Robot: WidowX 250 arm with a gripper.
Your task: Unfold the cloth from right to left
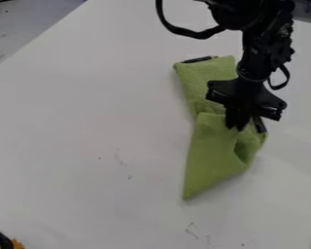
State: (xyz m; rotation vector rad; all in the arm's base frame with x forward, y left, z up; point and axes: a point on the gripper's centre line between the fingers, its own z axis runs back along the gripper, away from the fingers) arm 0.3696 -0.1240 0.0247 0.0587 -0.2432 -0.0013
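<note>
While the gripper (236, 127) meets the cloth (211, 156), its fingertips sit close together; any pinched fabric cannot be confirmed. Beneath and image-left of it, the cloth's long axis runs upright in view, the pointed end directed down-left across the table (87, 146).

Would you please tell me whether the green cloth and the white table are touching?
Touching: the camera view shows the cloth lying on the table, its pointed end down flat.
</note>
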